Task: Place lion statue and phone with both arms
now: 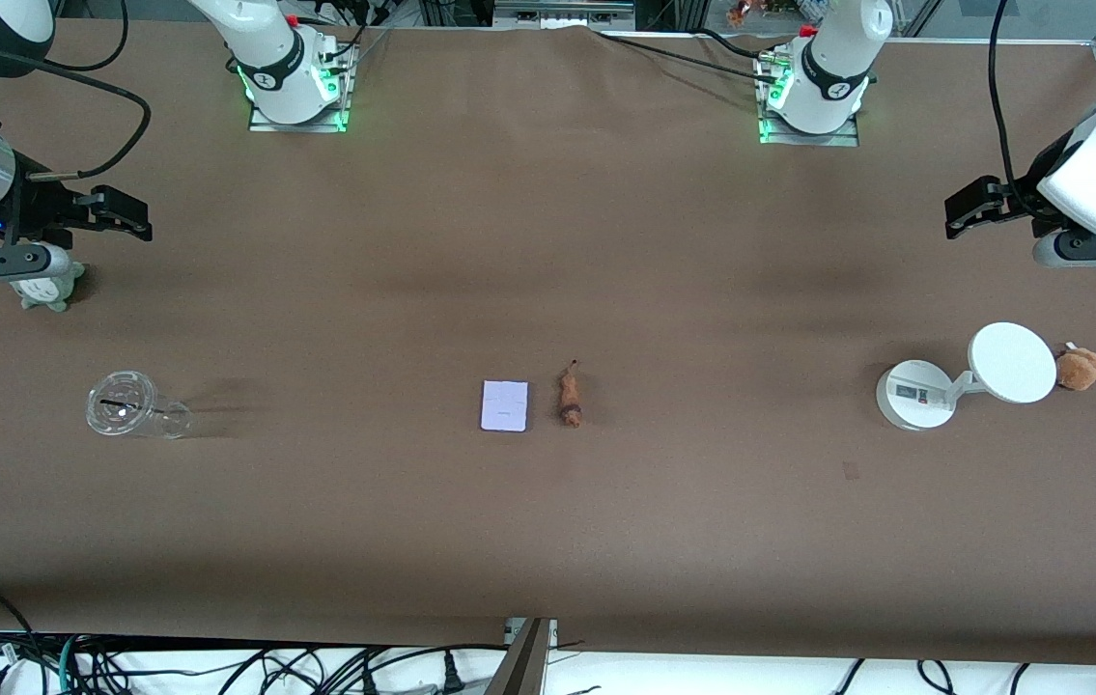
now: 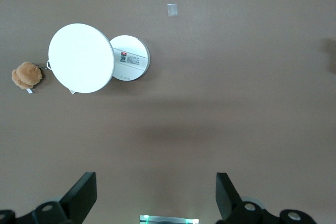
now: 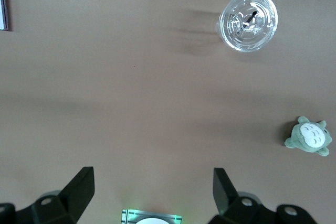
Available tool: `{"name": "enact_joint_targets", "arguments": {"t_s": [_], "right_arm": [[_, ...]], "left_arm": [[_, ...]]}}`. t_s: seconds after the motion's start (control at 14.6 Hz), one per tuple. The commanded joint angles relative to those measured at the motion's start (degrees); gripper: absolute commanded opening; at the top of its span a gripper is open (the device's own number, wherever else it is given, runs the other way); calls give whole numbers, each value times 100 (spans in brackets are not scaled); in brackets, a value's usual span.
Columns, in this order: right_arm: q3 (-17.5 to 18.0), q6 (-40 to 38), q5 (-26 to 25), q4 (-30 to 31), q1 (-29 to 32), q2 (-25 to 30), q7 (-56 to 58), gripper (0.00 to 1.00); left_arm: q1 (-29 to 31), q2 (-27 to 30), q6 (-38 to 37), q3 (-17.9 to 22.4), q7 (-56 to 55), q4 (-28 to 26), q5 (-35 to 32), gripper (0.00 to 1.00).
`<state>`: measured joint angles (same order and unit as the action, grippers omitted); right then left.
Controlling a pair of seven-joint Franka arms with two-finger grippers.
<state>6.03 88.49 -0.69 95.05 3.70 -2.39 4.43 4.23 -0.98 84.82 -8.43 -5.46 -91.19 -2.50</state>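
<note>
The phone (image 1: pixel 504 405), a flat pale lavender-white rectangle, lies on the brown table near its middle. The lion statue (image 1: pixel 570 394), a tiny reddish-brown figurine with a thin tail, lies right beside it, toward the left arm's end. My left gripper (image 1: pixel 968 208) hangs open and empty over the left arm's end of the table; its wrist view shows wide-apart fingers (image 2: pixel 81 195). My right gripper (image 1: pixel 123 212) hangs open and empty over the right arm's end. Only an edge of the phone (image 3: pixel 3 10) shows in the right wrist view.
A clear plastic cup (image 1: pixel 127 407) stands upright and a green plush toy (image 1: pixel 50 288) sits at the right arm's end. A white round-based stand with a disc (image 1: pixel 972 376) and a fluffy brown plush (image 1: pixel 1079 368) stand at the left arm's end.
</note>
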Motion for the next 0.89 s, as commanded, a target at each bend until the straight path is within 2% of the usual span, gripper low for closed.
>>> {"name": "enact_joint_targets", "arguments": {"t_s": [0.0, 0.82], "right_arm": [[56, -33, 95, -127, 43, -42, -47, 100], [57, -33, 104, -127, 34, -42, -47, 100]], "left_arm": [[42, 1, -1, -10, -8, 15, -58, 100], [183, -139, 157, -10, -43, 137, -111, 100]]}}
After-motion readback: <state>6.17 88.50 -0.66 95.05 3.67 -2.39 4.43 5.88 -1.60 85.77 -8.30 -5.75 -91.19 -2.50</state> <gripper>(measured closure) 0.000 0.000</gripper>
